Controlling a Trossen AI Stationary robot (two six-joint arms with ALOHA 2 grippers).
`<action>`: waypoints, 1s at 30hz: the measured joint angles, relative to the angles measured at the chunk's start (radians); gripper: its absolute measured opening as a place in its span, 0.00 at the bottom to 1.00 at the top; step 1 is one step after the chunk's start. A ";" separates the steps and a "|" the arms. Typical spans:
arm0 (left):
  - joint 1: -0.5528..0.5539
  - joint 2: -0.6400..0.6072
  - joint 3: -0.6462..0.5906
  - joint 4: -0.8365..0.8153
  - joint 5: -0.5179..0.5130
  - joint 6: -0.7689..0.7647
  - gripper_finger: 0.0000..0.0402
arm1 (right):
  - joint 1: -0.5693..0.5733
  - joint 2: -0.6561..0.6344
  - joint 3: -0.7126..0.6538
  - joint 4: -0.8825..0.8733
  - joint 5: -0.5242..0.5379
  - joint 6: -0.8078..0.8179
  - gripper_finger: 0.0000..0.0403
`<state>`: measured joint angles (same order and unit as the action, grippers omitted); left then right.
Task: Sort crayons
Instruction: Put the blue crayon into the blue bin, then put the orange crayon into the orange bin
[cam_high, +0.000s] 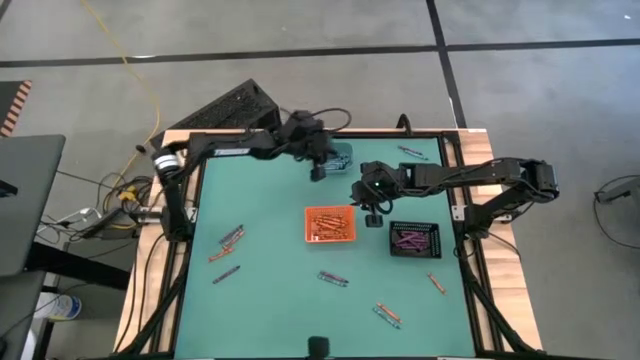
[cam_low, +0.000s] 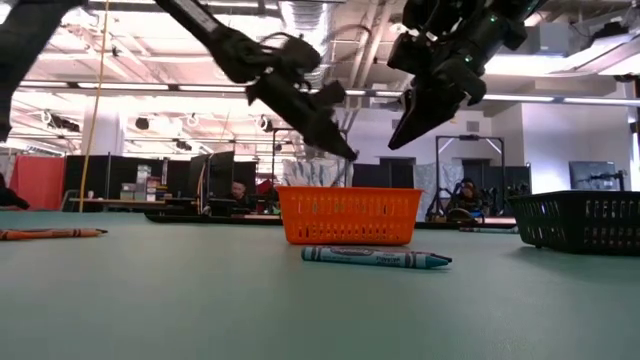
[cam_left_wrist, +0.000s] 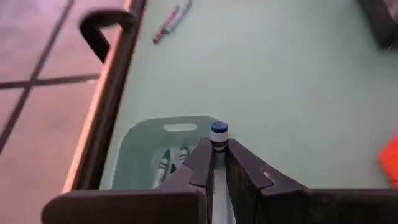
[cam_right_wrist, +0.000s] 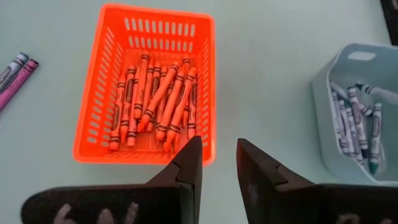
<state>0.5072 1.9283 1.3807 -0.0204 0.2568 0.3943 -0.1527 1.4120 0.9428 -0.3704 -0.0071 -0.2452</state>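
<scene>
We judge the sorting well along: orange crayons (cam_right_wrist: 155, 99) fill the orange basket (cam_high: 330, 224), purple ones lie in the black basket (cam_high: 416, 240), blue ones in the pale tray (cam_right_wrist: 357, 118). Several loose crayons (cam_high: 228, 240) remain scattered on the counter (cam_high: 270, 300). Our left tool (cam_left_wrist: 214, 163) is clamped on a blue crayon (cam_left_wrist: 218, 132), hovering right above the pale tray. Our right tool (cam_right_wrist: 219, 163), fingers apart and empty, hangs near the orange basket.
</scene>
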 joint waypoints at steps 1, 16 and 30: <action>0.000 0.031 0.041 -0.038 0.000 0.015 0.04 | 0.000 0.000 0.000 -0.006 0.000 0.007 0.23; -0.006 0.236 0.359 -0.421 -0.165 0.185 0.10 | -0.001 0.000 0.000 -0.016 0.001 0.004 0.23; -0.018 0.080 0.359 -0.638 -0.356 0.150 0.26 | -0.001 0.000 0.000 -0.038 0.002 0.002 0.23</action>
<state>0.4891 2.0080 1.7395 -0.6579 -0.0997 0.5442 -0.1536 1.4120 0.9428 -0.4083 -0.0055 -0.2436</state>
